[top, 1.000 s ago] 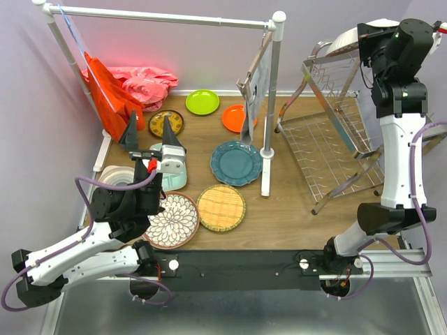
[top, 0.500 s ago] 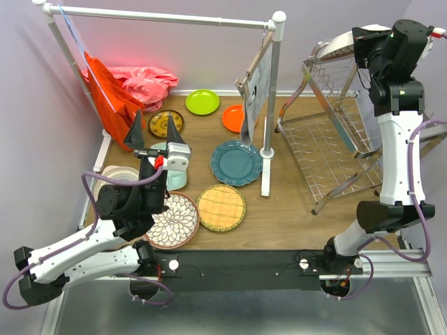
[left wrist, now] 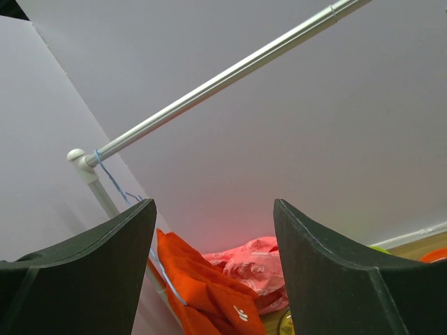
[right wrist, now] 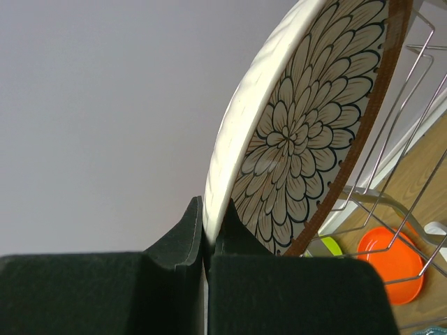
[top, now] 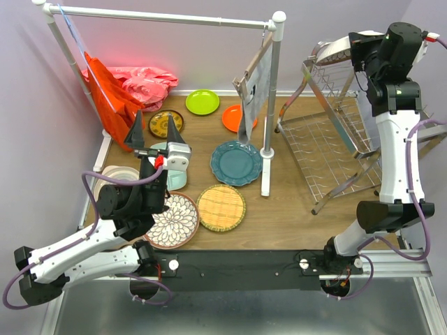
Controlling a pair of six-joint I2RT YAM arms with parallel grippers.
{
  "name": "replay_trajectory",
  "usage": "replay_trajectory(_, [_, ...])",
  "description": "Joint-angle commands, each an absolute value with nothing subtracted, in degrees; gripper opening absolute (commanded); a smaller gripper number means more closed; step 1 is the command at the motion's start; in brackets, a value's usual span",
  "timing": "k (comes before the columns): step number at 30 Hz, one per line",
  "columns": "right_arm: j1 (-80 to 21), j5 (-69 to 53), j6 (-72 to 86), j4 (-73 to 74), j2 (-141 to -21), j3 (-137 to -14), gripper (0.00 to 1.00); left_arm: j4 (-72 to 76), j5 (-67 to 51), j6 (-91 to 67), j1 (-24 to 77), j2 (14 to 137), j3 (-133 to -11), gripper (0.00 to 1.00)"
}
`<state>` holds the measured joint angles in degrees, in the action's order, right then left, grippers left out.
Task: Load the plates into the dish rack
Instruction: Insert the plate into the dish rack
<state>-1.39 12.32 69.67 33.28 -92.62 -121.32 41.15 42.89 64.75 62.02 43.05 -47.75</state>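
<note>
Plate (right wrist: 300, 132), glossy floral, pinched in right hand (right wrist: 207, 209) near wire rack (top: 328, 139); left hand (left wrist: 213, 206) apart.

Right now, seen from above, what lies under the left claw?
A mint tray shows below the open left claw; the claw's body covers its left part. The arm hides most of a white ringed plate beside it.

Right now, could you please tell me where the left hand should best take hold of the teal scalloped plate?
The teal scalloped plate lies flat, so only its raised rim offers an edge. I would pinch the left rim, with the open left hand coming from above-left, since the white rail post crowds its right side.
</note>
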Motion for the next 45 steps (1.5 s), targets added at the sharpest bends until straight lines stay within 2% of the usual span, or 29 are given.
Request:
replay_trajectory(1, [-1.1,12.7,71.3,26.5,-90.4,-121.4,0.0,44.2,44.2,63.2,62.3,43.1,-46.9,0.77])
replay_trajectory(45, [1.5,5.9,66.2,25.4,-94.4,-126.3,0.01,45.0,44.9,63.5,62.2,43.9,-46.2,0.77])
